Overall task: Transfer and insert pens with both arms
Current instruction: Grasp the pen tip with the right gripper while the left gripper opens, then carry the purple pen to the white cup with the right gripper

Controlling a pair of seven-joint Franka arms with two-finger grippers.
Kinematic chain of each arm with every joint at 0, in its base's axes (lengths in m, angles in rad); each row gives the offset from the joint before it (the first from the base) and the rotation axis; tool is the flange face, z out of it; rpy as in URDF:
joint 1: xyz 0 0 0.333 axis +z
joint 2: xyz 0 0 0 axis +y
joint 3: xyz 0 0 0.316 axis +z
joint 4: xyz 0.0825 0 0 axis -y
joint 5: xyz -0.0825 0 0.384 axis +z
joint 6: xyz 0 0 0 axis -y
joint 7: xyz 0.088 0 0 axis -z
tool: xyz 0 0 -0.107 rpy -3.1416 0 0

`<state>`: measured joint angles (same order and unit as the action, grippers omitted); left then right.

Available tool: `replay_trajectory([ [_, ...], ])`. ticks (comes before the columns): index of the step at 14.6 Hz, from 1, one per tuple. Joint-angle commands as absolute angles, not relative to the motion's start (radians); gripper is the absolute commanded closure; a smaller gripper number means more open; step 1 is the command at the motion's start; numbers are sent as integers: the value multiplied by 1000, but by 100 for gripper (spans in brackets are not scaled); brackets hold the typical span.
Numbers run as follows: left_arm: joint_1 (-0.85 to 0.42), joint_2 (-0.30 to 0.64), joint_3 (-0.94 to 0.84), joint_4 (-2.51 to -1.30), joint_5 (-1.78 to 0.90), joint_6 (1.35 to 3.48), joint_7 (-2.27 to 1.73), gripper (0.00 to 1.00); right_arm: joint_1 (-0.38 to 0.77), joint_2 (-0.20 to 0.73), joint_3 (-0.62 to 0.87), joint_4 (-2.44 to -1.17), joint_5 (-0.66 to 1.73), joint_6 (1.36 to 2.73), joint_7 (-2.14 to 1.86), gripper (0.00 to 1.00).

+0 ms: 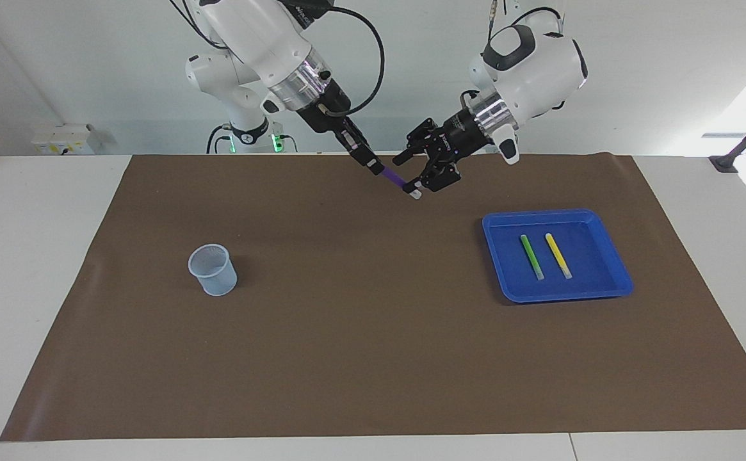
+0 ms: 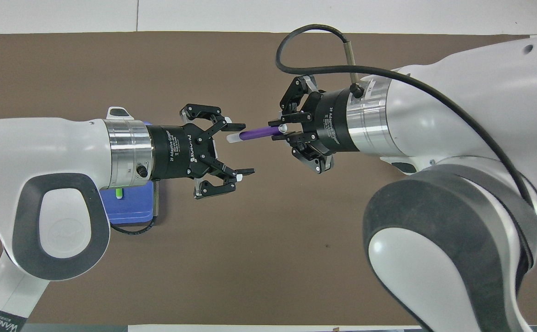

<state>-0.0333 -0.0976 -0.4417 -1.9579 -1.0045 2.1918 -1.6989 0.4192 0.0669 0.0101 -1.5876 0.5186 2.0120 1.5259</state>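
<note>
- Cup (image 1: 212, 269): pale mesh cup, upright on the brown mat (image 1: 373, 358) toward the right arm's end of the tabletop. Prob. the insert target. Nothing in or near it.
- Right end effector (image 1: 376, 168): up in the air over the mat's middle strip, about mid-tabletop. Fingers pressed together, pinching one end of the purple pen (image 1: 395, 178).
- Purple pen: off the tabletop, held by the right end effector only. It slants down, pale tip pointing at the left arm's side.
- Left end effector (image 1: 413, 173): over the same strip, facing the right one. Fingers spread wide and holding nothing. The pen's tip sits within the spread, close to one finger; can't tell if they touch.
- Step: handover of pen no. 1, w/ the grip now on the right arm's side.
- Next: left arm should back off clear of the tip. Right arm then carries the pen over the cup, turns it upright and lowers it in.
- In the way: only the left end effector's spread fingers round the tip; the path over the mat to the cup looks free.
- Tray (image 1: 555, 296): blue, toward the left arm's end. The green pen (image 1: 531, 256) and yellow pen (image 1: 558, 255) lie in it side by side, apart and untouched, so two transfers remain.
</note>
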Motion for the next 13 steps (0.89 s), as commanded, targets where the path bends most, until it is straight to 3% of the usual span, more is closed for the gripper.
replay_trajectory([
  [1,-37,-127,-431,-1983,-1028,2195,-1689,0,399,95,15,-1560,457,1985,1488,100],
  [9,70,-136,-425,-1993,-1011,2113,-1561,0,258,66,12,-1594,117,1721,952,100],
  [13,199,-143,-422,-1990,-876,1929,-1373,0,164,45,12,-1646,11,1713,647,100],
])
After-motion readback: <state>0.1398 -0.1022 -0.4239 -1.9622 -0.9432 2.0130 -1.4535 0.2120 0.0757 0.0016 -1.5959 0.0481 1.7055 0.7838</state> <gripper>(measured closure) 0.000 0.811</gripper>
